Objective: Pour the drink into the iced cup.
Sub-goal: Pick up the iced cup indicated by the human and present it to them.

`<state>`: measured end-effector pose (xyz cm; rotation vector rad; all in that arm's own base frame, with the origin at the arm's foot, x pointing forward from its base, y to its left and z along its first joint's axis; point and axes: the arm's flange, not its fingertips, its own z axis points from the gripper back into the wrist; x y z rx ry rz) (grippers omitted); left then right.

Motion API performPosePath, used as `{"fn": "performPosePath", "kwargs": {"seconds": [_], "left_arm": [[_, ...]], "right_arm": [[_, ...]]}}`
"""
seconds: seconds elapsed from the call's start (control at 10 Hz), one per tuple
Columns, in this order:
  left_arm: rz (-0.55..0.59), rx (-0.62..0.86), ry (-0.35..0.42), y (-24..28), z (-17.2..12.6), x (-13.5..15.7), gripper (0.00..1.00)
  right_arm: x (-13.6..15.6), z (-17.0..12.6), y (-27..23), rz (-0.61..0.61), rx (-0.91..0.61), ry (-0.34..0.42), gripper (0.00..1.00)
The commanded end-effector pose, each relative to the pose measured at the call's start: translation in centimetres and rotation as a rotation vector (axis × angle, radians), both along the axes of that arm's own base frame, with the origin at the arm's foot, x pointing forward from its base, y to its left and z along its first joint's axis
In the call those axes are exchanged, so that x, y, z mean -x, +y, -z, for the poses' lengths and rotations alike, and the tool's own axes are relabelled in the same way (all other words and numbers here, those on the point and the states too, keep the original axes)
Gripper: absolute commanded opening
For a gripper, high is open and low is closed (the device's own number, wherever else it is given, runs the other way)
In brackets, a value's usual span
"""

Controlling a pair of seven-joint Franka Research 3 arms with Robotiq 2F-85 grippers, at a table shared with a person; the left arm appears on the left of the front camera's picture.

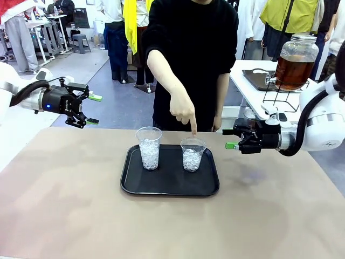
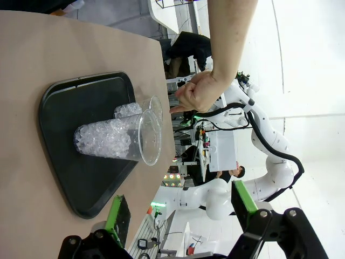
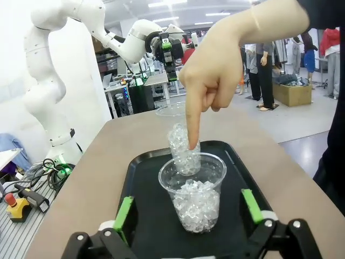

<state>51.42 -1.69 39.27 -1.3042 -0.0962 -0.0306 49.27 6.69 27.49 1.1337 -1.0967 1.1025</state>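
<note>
Left fingers (image 1: 95,98): spread wide and empty, held above the counter's (image 1: 64,205) left edge, well apart from the tray (image 1: 161,186).
Right fingers (image 1: 232,145): released, holding nothing, level with the cup rims just right of the tray.
Iced cups: two clear ones on the black tray, the taller cup (image 1: 149,148) to our left and the shorter cup (image 1: 192,154) to our right, near each other but apart.
Person's hand (image 1: 182,110): index finger points down at the shorter cup's rim; we take that as the target.
Drink: brown liquid in a jar (image 1: 295,62) on a wire stand on the side table behind the right arm; neither arm has it.
Risk: a reach while the finger hangs over the rim could strike the hand.
Risk: the cups look light, so a brush from a finger could tip one and spill ice across the tray.
Risk: filling the taller cup by mistake.
Orientation: both cups upright, long axis vertical, mouths up.
</note>
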Motion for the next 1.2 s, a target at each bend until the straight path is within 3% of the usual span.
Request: {"fn": "performPosePath", "kwargs": {"seconds": [0.0,0.4,1.1], "left_arm": [[-0.001,0.000,-0.002,0.0,-0.1,0.0,1.00],[-0.001,0.000,-0.002,0.0,-0.1,0.0,1.00],[-0.001,0.000,-0.002,0.0,-0.1,0.0,1.00]], "right_arm": [[-1.3,1.7,1.4,0.026,-0.015,-0.059,1.00],[-2.0,4.0,3.1,-0.025,0.004,-0.104,1.00],[-2.2,6.9,4.5,-0.063,-0.012,-0.045,1.00]]}}
